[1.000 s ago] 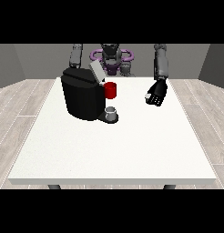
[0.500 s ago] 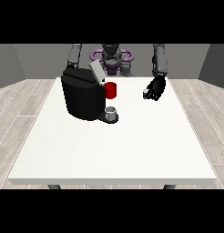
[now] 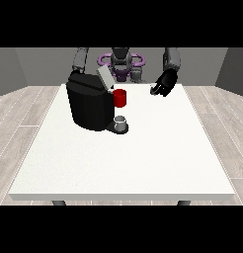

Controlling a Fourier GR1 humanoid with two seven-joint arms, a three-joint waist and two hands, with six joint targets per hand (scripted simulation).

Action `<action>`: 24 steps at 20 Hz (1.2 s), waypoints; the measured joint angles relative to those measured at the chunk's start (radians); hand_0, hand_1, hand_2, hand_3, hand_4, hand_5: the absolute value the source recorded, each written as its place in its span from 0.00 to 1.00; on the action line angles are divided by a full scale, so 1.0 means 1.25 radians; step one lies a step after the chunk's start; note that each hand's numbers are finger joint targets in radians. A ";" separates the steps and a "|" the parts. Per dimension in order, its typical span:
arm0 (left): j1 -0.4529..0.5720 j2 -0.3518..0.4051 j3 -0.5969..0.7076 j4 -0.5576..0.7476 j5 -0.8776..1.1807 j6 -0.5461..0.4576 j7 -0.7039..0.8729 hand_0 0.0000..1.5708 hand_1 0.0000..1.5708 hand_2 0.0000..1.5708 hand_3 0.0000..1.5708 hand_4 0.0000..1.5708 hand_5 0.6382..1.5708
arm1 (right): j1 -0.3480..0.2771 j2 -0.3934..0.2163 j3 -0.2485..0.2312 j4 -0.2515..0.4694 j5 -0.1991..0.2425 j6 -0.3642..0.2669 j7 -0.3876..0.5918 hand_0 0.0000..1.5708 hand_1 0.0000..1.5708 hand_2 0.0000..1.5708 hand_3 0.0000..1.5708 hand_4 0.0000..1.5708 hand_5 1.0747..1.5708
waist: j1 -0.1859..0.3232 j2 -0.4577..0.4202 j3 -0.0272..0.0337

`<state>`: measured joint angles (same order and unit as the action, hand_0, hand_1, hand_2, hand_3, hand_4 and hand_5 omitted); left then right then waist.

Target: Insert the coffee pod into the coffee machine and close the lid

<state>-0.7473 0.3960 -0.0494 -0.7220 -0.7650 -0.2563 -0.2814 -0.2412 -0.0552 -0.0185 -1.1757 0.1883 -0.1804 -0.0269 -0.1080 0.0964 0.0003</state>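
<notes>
Hand at the view's right, fingers curled on nothing visible, hovers beyond the boxy black coffee machine.

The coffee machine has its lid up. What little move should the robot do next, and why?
Probably bring the hand at the view's right across toward the coffee machine. Its lid stands tilted open, and that hand hangs above the table well to the side of it.

torso: grey, purple rings | arms: grey | hand: black
</notes>
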 measured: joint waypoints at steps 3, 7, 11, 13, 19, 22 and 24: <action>-0.032 -0.017 -0.002 -0.018 0.003 -0.046 0.034 0.90 0.90 0.89 0.85 0.34 1.00 | -0.003 0.009 0.004 0.017 0.003 -0.004 -0.010 0.00 0.00 0.00 0.00 0.00 1.00 | 0.000 -0.021 0.0002; -0.061 -0.038 0.002 -0.033 -0.002 -0.062 0.063 0.89 0.89 0.89 0.85 0.38 1.00 | -0.023 0.005 -0.002 0.023 0.000 0.001 -0.010 0.00 0.00 0.00 0.00 0.00 1.00 | -0.005 -0.019 -0.0001; -0.107 -0.043 0.016 -0.045 0.007 -0.101 0.089 0.88 0.88 0.89 0.88 0.33 1.00 | -0.022 0.012 0.002 0.018 -0.007 0.012 -0.014 0.00 0.00 0.00 0.00 0.00 1.00 | -0.024 -0.033 -0.0001; -0.145 -0.047 0.039 -0.045 0.024 -0.121 0.117 0.61 0.61 0.74 0.86 0.33 1.00 | -0.021 0.020 0.005 0.020 -0.009 0.011 -0.033 0.00 0.00 0.00 0.00 0.00 1.00 | -0.035 -0.030 0.0000; -0.225 -0.026 0.099 -0.024 0.052 -0.138 0.164 0.80 0.80 0.82 0.81 0.31 1.00 | -0.047 0.026 0.017 -0.025 -0.007 0.010 -0.012 0.00 0.00 0.00 0.00 0.00 1.00 | -0.081 -0.004 -0.0001; -0.262 -0.019 0.111 -0.019 0.053 -0.143 0.178 0.74 0.74 0.79 0.81 0.31 1.00 | -0.070 0.018 0.007 -0.040 -0.014 0.014 -0.001 0.00 0.00 0.00 0.00 0.00 1.00 | -0.101 0.016 -0.0001; -0.298 -0.005 0.119 -0.012 0.052 -0.147 0.188 0.78 0.78 0.81 0.80 0.31 1.00 | -0.092 0.015 0.009 -0.050 -0.008 0.011 0.009 0.00 0.00 0.00 0.00 0.02 1.00 | -0.115 0.037 -0.0001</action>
<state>-1.1195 0.3897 0.0991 -0.7365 -0.7004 -0.4400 -0.0460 -0.3561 -0.0362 -0.0067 -1.2385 0.1783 -0.1666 -0.0155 -0.2516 0.1428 0.0001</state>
